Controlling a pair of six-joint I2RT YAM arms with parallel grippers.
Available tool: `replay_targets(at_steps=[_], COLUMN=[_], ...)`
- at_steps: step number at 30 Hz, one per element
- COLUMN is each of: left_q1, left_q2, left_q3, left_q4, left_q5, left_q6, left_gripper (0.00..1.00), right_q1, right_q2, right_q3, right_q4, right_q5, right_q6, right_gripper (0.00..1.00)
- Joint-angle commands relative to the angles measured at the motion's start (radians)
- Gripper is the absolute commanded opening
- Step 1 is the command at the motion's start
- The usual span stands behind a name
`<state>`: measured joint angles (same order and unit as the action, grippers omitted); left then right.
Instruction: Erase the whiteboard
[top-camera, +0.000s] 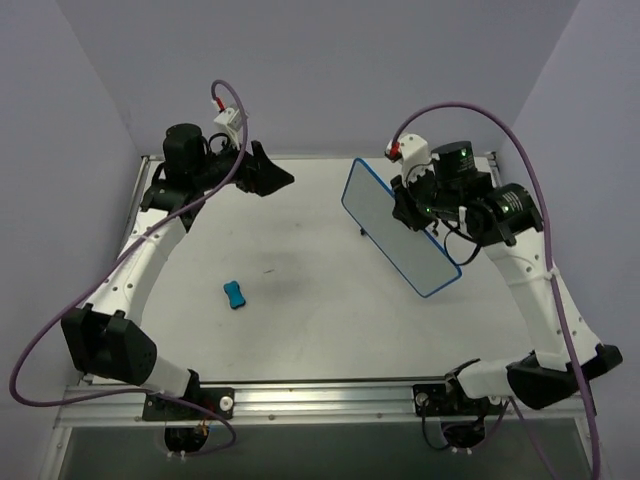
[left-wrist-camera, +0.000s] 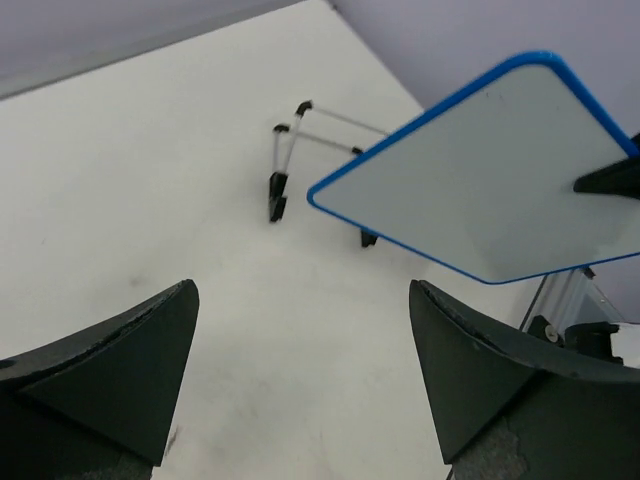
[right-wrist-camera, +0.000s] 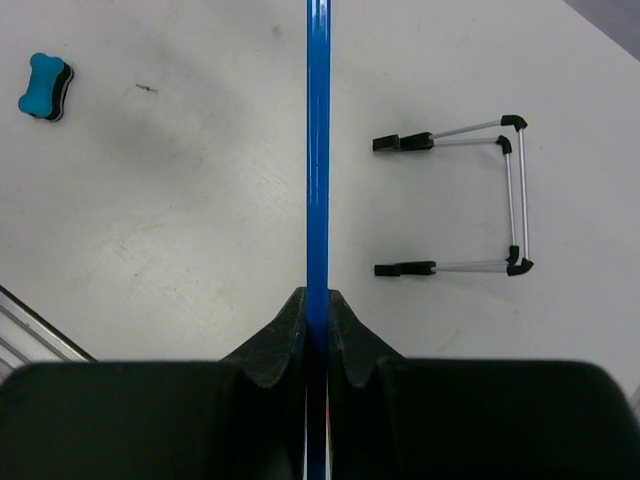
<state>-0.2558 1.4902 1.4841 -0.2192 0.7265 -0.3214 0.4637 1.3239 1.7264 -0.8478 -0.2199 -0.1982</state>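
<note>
The whiteboard (top-camera: 395, 222), white with a blue rim and blank on the face I see, is held in the air at the right. My right gripper (top-camera: 408, 208) is shut on its edge; the right wrist view shows the blue rim (right-wrist-camera: 318, 150) edge-on between my fingers (right-wrist-camera: 345, 330). The wire stand (right-wrist-camera: 480, 200) lies apart on the table, off the board. My left gripper (top-camera: 275, 178) is open and empty at the far left, facing the board (left-wrist-camera: 500, 170). The blue bone-shaped eraser (top-camera: 235, 294) lies on the table; it also shows in the right wrist view (right-wrist-camera: 45, 86).
The white table (top-camera: 300, 320) has faint dark smudges (top-camera: 268, 270) near its middle. A metal rail (top-camera: 320, 395) runs along the near edge by the arm bases. Purple cables loop over both arms. Walls enclose the table on three sides.
</note>
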Motion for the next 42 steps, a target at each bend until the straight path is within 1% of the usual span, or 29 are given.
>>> replay_targets(at_steps=[1,2,3,4,6,7,9,10,13,16,17,22,29,32,35,42], left_q1=[-0.008,-0.014,-0.025,-0.036,-0.088,-0.111,-0.161,-0.169,-0.18,-0.181,-0.18,-0.181,-0.218,-0.227,-0.227,-0.232], left_q2=[-0.163,-0.197,-0.234,-0.301,-0.366,-0.431,-0.494,-0.554,-0.654,-0.724,-0.737,-0.788,-0.8,-0.806,-0.814,-0.818], left_q3=[-0.037,-0.094,-0.119,-0.143,-0.208,-0.231,-0.309,-0.332,-0.438,-0.527,-0.542,-0.614,-0.622,-0.625,-0.625,-0.63], left_q4=[-0.226,-0.223,-0.226,-0.247,-0.273,-0.293,-0.313,-0.324,-0.342,-0.348,-0.351,-0.355,-0.355,-0.355,-0.358,-0.358], left_q5=[-0.246,-0.255,-0.259,-0.277,-0.298,-0.314,-0.349,-0.36,-0.36,-0.366,-0.372,-0.389,-0.391,-0.398,-0.407,-0.409], left_q6=[0.078,0.073,0.08,0.085,0.106,0.11,0.128,0.127,0.134,0.153,0.157,0.182,0.191,0.202,0.202,0.202], left_gripper=[0.94,0.94,0.94,0.94,0.94,0.94,0.94,0.94,0.94,0.94,0.94,0.94,0.94,0.94,0.94,0.94], right_q1=[-0.083,-0.133,-0.154,-0.171,-0.212,-0.235,-0.304,-0.324,-0.355,-0.372,-0.373,-0.385,-0.436,-0.441,-0.441,-0.445], right_q2=[0.075,0.095,0.141,0.162,0.216,0.227,0.254,0.268,0.353,0.426,0.445,0.526,0.566,0.58,0.583,0.638], right_q3=[0.051,0.061,0.088,0.105,0.134,0.148,0.144,0.157,0.214,0.275,0.307,0.369,0.366,0.368,0.342,0.36], right_q4=[0.138,0.136,0.125,0.115,0.108,0.118,0.177,0.184,0.135,0.084,0.052,-0.005,-0.022,-0.042,-0.034,-0.043], right_q5=[-0.172,-0.194,-0.241,-0.254,-0.266,-0.318,-0.355,-0.38,-0.423,-0.45,-0.449,-0.401,-0.398,-0.414,-0.392,-0.449], right_q6=[-0.05,-0.078,-0.095,-0.11,-0.121,-0.119,-0.086,-0.087,-0.118,-0.154,-0.162,-0.179,-0.188,-0.201,-0.208,-0.224], right_gripper=[0.0,0.0,0.0,0.0,0.0,0.0,0.0,0.0,0.0,0.0,0.0,0.0,0.0,0.0,0.0,0.0])
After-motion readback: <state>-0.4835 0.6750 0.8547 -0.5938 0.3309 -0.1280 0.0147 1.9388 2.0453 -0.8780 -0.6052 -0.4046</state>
